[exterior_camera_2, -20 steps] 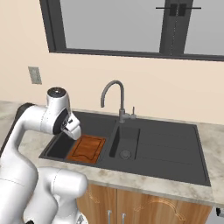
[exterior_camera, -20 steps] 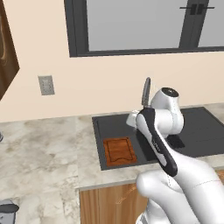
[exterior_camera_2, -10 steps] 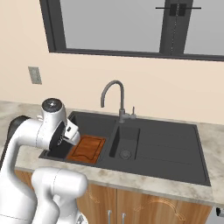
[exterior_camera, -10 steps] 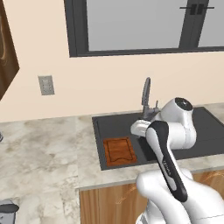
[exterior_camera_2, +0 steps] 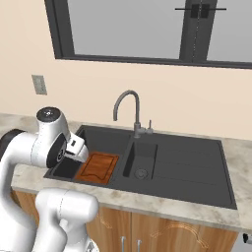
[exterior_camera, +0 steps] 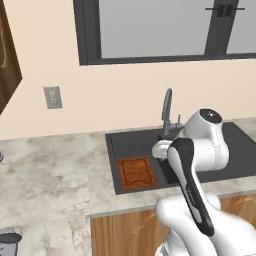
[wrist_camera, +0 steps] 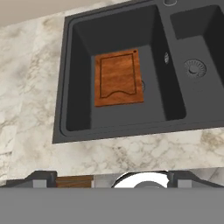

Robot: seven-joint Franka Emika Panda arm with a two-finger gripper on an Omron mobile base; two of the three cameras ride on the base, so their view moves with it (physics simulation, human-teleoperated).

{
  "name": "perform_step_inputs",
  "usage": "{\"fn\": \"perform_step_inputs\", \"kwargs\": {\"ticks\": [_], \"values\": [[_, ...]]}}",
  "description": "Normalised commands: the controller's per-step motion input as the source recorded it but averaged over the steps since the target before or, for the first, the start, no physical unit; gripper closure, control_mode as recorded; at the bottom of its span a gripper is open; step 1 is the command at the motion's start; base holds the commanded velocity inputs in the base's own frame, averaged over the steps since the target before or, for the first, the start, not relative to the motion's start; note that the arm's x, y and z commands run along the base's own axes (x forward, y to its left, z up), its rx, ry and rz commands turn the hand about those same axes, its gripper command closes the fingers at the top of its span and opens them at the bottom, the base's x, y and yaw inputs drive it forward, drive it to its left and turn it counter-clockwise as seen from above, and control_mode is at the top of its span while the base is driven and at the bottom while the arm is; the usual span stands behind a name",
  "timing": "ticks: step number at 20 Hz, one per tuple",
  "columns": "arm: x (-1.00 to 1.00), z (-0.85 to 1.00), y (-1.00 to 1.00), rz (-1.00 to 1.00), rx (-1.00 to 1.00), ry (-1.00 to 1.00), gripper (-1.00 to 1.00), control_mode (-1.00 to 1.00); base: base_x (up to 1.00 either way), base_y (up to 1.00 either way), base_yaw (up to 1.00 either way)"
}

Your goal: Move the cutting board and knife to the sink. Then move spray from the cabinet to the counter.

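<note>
Claw: jaws apart, nothing held, raised over the near rim of the sink [wrist_camera: 65,78].
Desk [exterior_camera: 50,170]: marbled top, near and left of the sink.
Cutting board [wrist_camera: 119,78]: flat in the left basin; done.
Knife: not seen; likely next.
Spray: not seen; cabinet step left.

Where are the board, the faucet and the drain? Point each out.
board [wrist_camera: 118,78]: hand view, middle of its top face.
faucet [exterior_camera_2: 126,94]: right base view, top of its curved neck.
drain [wrist_camera: 194,68]: hand view, centre of the strainer.
</note>
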Motion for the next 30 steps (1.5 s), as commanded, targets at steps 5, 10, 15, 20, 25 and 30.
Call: {"fn": "perform_step_inputs", "kwargs": {"ticks": [5, 10, 15, 20, 25, 30], "values": [[0.0, 0.0, 0.0, 0.0, 0.0, 0.0, -1.0, 1.0, 0.0, 0.0, 0.0], [0.0, 0.0, 0.0, 0.0, 0.0, 0.0, -1.0, 1.0, -0.48, -0.07, 0.0], [0.0, 0.0, 0.0, 0.0, 0.0, 0.0, -1.0, 1.0, -0.63, -0.17, 0.0], [0.0, 0.0, 0.0, 0.0, 0.0, 0.0, -1.0, 1.0, -0.68, -0.29, 0.11], [0.0, 0.0, 0.0, 0.0, 0.0, 0.0, -1.0, 1.0, -0.5, -0.28, 0.71], [0.0, 0.0, 0.0, 0.0, 0.0, 0.0, -1.0, 1.0, -0.34, -0.14, 0.89]]}}
